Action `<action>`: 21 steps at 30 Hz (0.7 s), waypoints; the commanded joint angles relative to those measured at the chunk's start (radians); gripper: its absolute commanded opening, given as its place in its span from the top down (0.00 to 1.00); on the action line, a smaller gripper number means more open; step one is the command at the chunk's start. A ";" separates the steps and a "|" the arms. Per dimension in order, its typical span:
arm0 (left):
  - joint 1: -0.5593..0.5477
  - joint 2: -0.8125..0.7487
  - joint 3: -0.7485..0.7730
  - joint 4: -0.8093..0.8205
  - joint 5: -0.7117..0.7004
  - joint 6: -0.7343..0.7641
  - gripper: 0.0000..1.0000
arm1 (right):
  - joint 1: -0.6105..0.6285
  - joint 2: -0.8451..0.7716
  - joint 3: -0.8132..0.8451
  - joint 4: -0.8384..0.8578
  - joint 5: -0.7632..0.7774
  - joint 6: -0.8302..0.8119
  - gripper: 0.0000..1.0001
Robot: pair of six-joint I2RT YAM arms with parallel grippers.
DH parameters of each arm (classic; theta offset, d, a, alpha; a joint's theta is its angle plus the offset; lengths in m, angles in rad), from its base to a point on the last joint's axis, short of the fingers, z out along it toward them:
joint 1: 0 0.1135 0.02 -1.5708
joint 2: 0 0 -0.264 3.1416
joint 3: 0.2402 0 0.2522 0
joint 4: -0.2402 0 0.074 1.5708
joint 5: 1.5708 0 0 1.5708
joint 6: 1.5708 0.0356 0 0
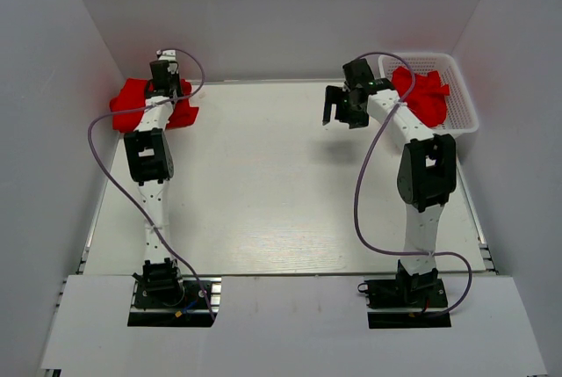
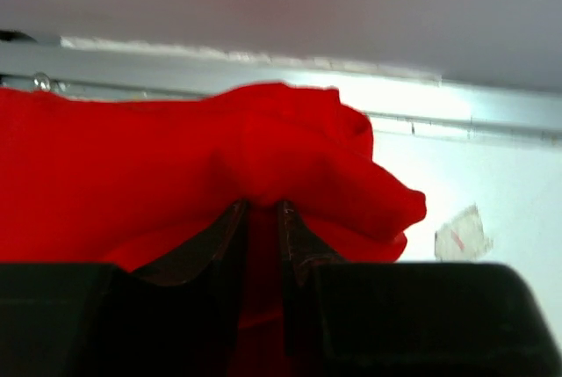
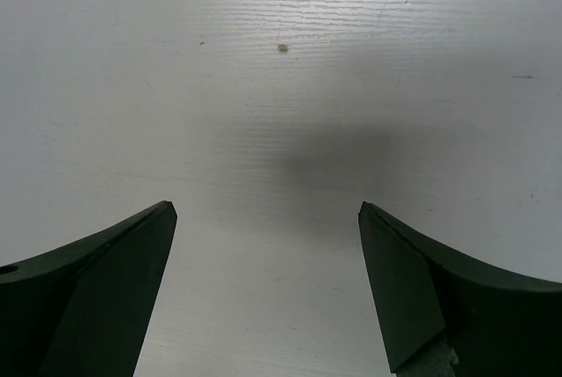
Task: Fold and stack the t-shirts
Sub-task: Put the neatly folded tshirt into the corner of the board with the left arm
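A crumpled red t-shirt [image 1: 132,100] lies at the table's far left corner. My left gripper [image 1: 165,78] sits on top of it. In the left wrist view the red t-shirt [image 2: 132,175] fills the left and middle of the frame and the jaws of the left gripper [image 2: 262,210] are slightly apart over it. More red t-shirts [image 1: 426,97] lie bunched in the white basket [image 1: 464,106] at the far right. My right gripper [image 1: 337,105] hangs open over bare table just left of the basket; the right wrist view shows its fingers [image 3: 114,271] wide apart with nothing between them.
White walls enclose the table on the left, back and right. A metal rail [image 2: 457,118] runs along the far table edge behind the shirt. A small paper scrap [image 2: 461,235] lies on the table to the right of the shirt.
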 commanded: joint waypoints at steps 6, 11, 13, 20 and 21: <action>0.029 0.022 0.061 0.282 -0.037 -0.225 0.61 | -0.001 0.038 0.080 -0.053 -0.017 0.003 0.10; 0.029 -0.007 0.081 0.255 -0.023 -0.267 0.33 | 0.000 0.032 0.086 -0.061 -0.052 0.003 0.10; 0.029 -0.033 0.081 0.229 -0.023 -0.267 0.18 | -0.001 0.029 0.074 -0.052 -0.065 0.002 0.10; 0.029 -0.212 -0.036 0.106 -0.035 -0.228 0.00 | 0.000 -0.014 0.025 -0.036 -0.103 -0.009 0.10; 0.019 -0.261 -0.061 0.065 -0.035 -0.201 0.00 | 0.000 -0.022 0.017 -0.030 -0.105 -0.006 0.10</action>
